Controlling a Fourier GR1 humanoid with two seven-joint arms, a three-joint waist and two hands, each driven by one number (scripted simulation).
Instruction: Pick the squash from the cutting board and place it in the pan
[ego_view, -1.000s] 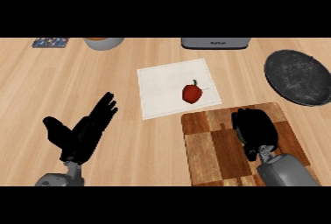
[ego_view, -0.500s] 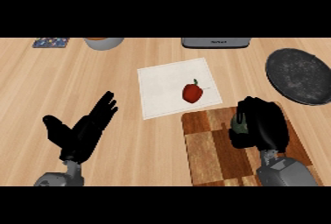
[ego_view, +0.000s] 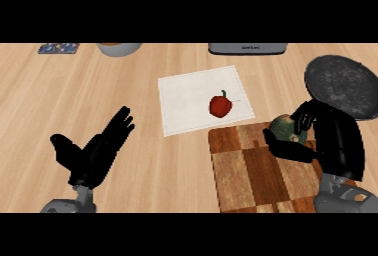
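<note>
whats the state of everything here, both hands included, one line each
squash, gripped by the right hand at the cutting board's far edge
right hand, curled round the squash
left hand, open, resting, holding nothing
pan, no squash in it yet
cutting board, flat on the counter
red pepper, lying on the white cloth, untouched

One view only, taken as from the robot's head and facing steeply down onto the bench (ego_view: 74, 100). Range is close: the wooden top fills the frame. The left robot hand (ego_view: 92, 155) shows at lower left, the right robot hand (ego_view: 336, 140) at lower right. The pan (ego_view: 343, 85) is cropped by the right edge.
</note>
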